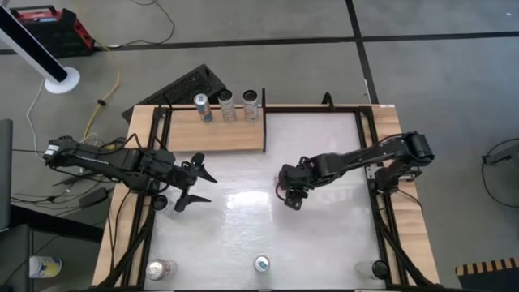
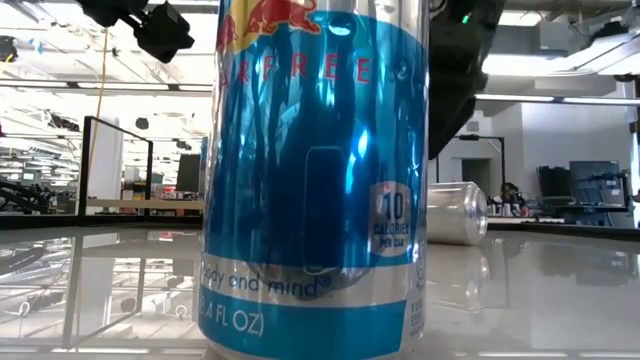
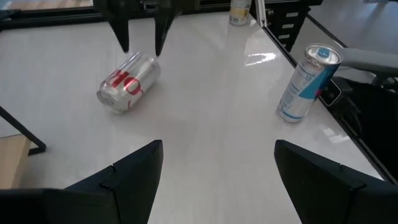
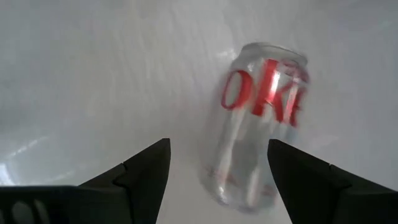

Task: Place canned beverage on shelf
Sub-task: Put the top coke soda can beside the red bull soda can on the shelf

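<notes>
Right claw (image 1: 290, 193) open, hovering above toppled silver can (image 4: 258, 124) mid-table (image 1: 316, 235). Left claw (image 1: 197, 184) open, at left. Shelf (image 1: 215, 134) far left holds three cans (image 1: 227, 105).

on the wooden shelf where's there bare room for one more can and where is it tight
The shelf is bare along its whole near strip and at its left end. The crowded part is the far edge toward the right, where three cans stand in a row. The left gripper and right gripper, both open, hang over the white table, clear of the shelf.
</notes>
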